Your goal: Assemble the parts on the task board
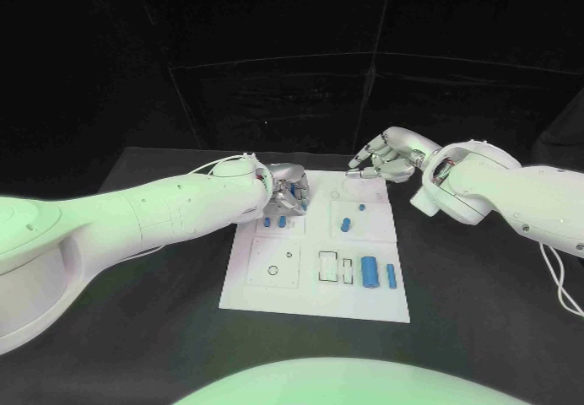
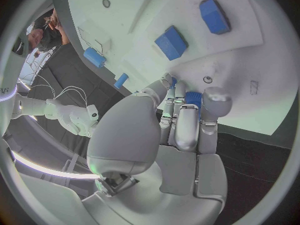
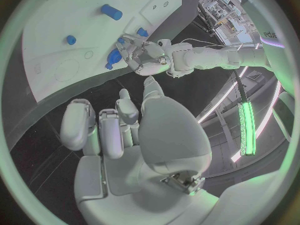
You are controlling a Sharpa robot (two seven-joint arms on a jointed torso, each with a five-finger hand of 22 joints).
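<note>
Your left hand (image 1: pixel 285 191) sits over the upper-left part of the task board (image 1: pixel 314 302), fingers curled down at the board. In the left wrist view a small blue part (image 2: pixel 193 98) shows between the fingertips (image 2: pixel 217 96); it looks pinched there, though whether it is gripped or merely touched you cannot settle from this. Two short blue parts (image 1: pixel 274 223) lie just below that hand in the head view, on the board's left half. Your right hand (image 1: pixel 385 158) hangs at the board's upper-right corner, off the far edge, fingers bent inward with nothing in them. The remaining pieces lie mid-frame to lower right: two small ones (image 1: pixel 346 225) at centre, and two long ones (image 1: pixel 369 271), their long axes running up-down in the frame, beside an outlined slot (image 1: pixel 328 266). Judgement: the left hand is the nearer for the left-side parts; the long pieces lie closer to the right arm's side.
</note>
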